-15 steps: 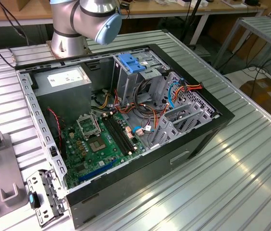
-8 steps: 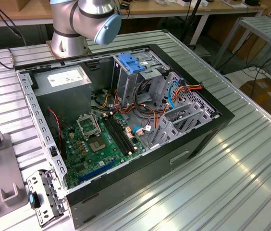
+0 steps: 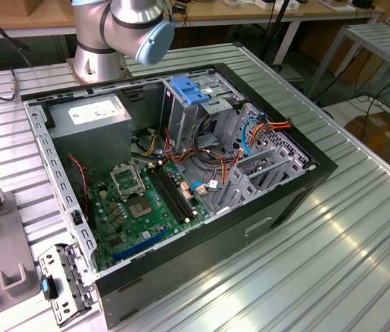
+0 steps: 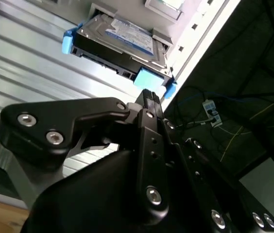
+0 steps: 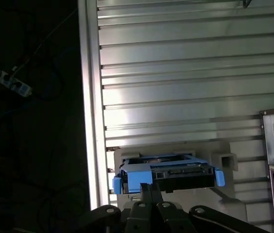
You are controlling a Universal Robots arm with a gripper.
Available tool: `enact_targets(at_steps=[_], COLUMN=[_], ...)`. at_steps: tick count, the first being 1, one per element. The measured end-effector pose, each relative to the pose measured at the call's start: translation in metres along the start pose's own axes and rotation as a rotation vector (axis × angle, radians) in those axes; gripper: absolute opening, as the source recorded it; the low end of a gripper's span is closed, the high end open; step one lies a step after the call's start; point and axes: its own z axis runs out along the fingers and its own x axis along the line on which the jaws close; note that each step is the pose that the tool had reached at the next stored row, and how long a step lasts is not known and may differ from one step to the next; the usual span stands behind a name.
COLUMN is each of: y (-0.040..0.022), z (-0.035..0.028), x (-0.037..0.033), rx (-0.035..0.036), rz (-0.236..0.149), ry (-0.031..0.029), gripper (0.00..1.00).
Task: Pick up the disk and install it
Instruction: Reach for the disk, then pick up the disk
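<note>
Exterior view first: the arm [image 3: 122,28] rises from the far end of the bench [image 3: 361,242], and the case [image 3: 299,187] lies open with its board [image 3: 146,200] and cables exposed. The cage under the blue latch [image 3: 188,91] stands inside. I see no disk seated anywhere in there, so the install looks not yet done.

Over to the first wrist view. The gripper [image 5: 146,187] is pointed straight at the disk [image 5: 183,177], which sits in a grey holder [image 5: 227,160] on the ribbed bench. The disk's blue rails are on and its connector end faces the gripper. The gripper's tip overlaps the blue tab at the disk's near end in this view, but I can't make out whether it is touching or still short of it.

Second wrist view now. The gripper [image 4: 149,94] lines up with that blue tab, though how far off it is, if at all, I cannot tell from here either, and the disk [image 4: 127,34] stands on edge, label to the side, below the tip. The gripper is shut, with nothing in it.

My call: early days. The disk is unlifted in its holder, so both the pickup and the install remain.
</note>
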Motion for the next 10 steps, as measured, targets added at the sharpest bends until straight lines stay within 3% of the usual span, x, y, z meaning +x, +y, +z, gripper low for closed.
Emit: enact_targets(at_steps=[10], y=[-0.0006], z=[0.0000], x=[0.0010], rx=[0.0001], rz=[0.000], ry=[0.0000], gripper=[0.11])
